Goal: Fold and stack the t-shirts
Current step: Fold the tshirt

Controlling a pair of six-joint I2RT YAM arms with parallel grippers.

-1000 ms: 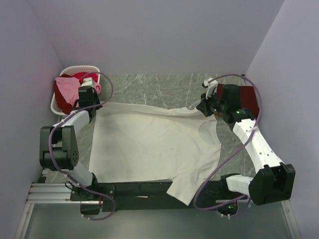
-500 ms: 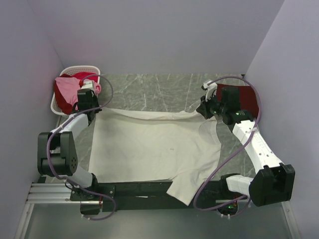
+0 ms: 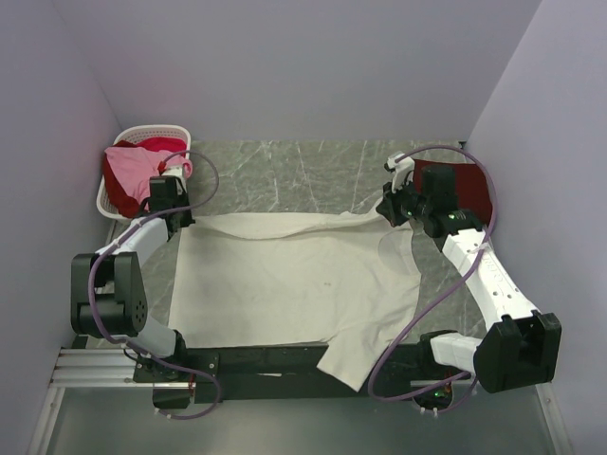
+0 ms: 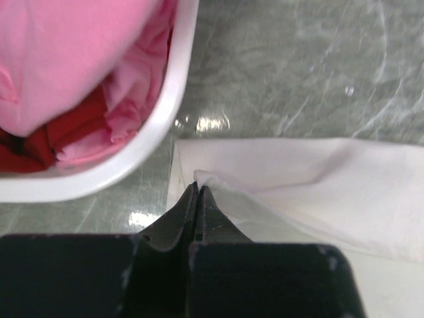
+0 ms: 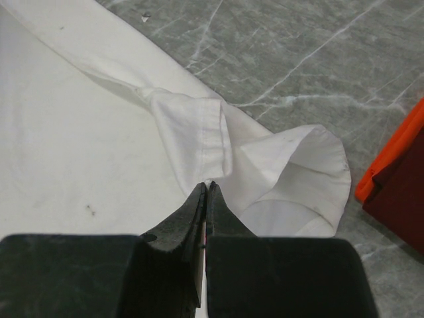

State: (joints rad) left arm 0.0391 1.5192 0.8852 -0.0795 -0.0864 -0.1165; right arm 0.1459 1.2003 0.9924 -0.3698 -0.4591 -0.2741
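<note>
A large cream-white t-shirt (image 3: 294,280) lies spread flat on the marble table. My left gripper (image 3: 175,216) is shut on its far left corner, and the wrist view shows the tips (image 4: 197,189) pinching a fold of the cloth (image 4: 318,179). My right gripper (image 3: 387,213) is shut on the far right edge beside the sleeve (image 5: 298,172), with the hem caught between its tips (image 5: 207,187). A dark red t-shirt (image 3: 465,190) lies folded at the far right. Pink (image 3: 128,166) and red (image 3: 161,144) t-shirts are piled in the basket.
The white slatted basket (image 3: 180,130) stands at the far left, its rim (image 4: 165,112) close to my left gripper. An orange edge (image 5: 391,156) shows beside the dark red cloth (image 5: 397,199). Purple walls close in three sides. One sleeve (image 3: 356,365) hangs over the near rail.
The shirt's far edge has come toward the near side and lies straighter between the two shut grippers. Only my left gripper shifted slightly with it.
</note>
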